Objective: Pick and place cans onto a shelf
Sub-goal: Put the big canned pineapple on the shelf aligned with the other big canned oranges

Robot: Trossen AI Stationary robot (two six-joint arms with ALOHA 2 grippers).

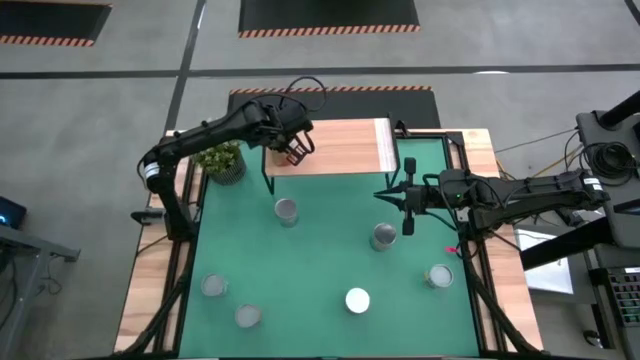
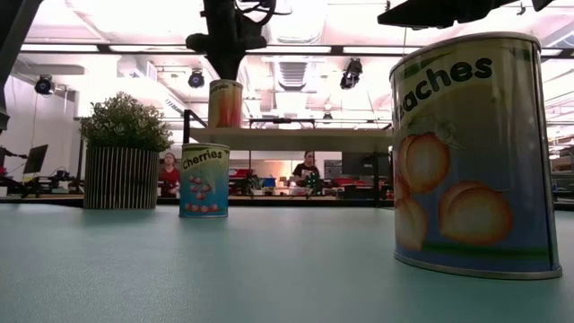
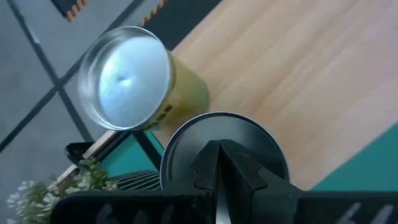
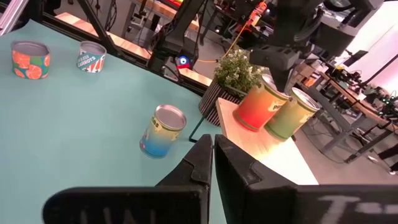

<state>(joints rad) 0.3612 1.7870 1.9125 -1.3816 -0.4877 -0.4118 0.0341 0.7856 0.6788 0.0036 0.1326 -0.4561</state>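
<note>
Left tool (image 3: 219, 163) (shut) seemingly touching can (image 3: 186, 140).

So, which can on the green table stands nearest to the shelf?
The cherries can, blue-labelled, just in front of the shelf near its left legs. The other five table cans stand farther out, and the two on the shelf itself do not count.

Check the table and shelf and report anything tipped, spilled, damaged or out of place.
Nothing stands out. The two cans on the shelf, one orange and one green, stand upright side by side. The cherries can and peaches can on the table are upright too. No spills or dents show.
</note>
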